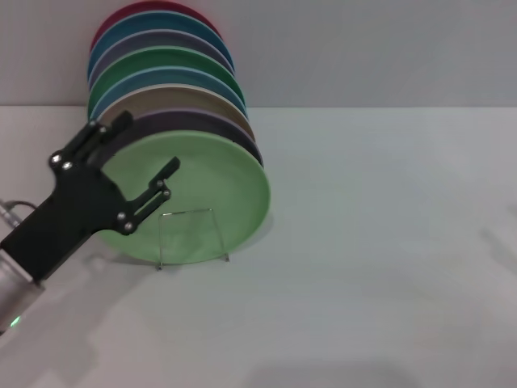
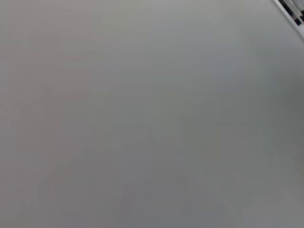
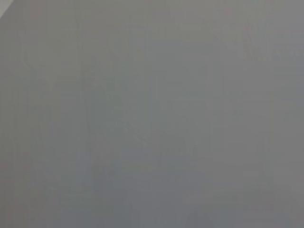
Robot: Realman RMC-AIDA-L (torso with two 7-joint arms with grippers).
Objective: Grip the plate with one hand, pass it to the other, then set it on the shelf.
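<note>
The pale mint-green plate point(image 1: 210, 190) stands on edge at the front of a row of plates, facing me, in the head view. It rests in the shelf point(image 1: 187, 213), a thin wire rack whose rectangular loop shows in front of the plate's lower part. My left gripper point(image 1: 144, 147) is at the plate's left rim, open. One finger lies across the plate's face and the other reaches up by the rim. I cannot tell whether either finger touches the plate. My right gripper is out of view. Both wrist views show mostly plain grey surface.
Behind the mint plate stand several more plates point(image 1: 161, 73) in the same row: dark purple, beige, blue, emerald green and red among them. The white table point(image 1: 380, 242) stretches out to the right and toward me, against a grey wall point(image 1: 363, 48).
</note>
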